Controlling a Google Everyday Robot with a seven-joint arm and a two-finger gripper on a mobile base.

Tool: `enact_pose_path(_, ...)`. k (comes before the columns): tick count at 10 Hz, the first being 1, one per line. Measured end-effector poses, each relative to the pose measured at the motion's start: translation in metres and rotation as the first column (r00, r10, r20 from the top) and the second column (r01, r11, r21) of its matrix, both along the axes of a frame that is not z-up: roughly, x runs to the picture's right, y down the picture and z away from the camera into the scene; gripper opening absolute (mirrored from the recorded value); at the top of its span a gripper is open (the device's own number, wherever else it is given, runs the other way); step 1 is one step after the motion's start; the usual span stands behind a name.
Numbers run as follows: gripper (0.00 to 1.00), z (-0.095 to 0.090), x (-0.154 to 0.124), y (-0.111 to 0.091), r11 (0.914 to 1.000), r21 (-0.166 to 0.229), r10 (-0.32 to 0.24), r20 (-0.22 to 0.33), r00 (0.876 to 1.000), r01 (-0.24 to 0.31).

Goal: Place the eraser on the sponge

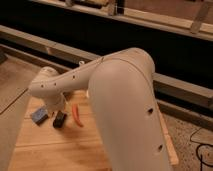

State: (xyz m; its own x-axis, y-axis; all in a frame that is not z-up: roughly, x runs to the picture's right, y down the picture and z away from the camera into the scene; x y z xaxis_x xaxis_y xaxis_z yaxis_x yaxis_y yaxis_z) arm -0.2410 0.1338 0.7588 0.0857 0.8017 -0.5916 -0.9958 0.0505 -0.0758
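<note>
The black eraser point(59, 119) lies on the wooden table point(55, 150), just right of the blue-grey sponge point(39, 116); the two are close together but apart. My white arm reaches in from the right. Its wrist hangs over both, and the gripper point(56, 110) points down right above the eraser's far end. The wrist hides most of the gripper.
A thin orange-red curved object point(77, 115) lies right of the eraser. A dark round shape point(76, 95) shows behind it under the arm. The table's left edge point(20, 135) borders the floor. A dark wall with rails runs along the back.
</note>
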Motion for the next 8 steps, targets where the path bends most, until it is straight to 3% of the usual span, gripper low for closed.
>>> enact_pose_path(6, 0.63, 0.019, -0.004, 0.028, 0.9952, -0.077, -0.060, -0.008, 0.998, 0.059)
enact_pose_path(8, 0.49, 0.023, -0.013, 0.029, 0.9931, -0.081, -0.083, 0.028, 0.996, 0.085)
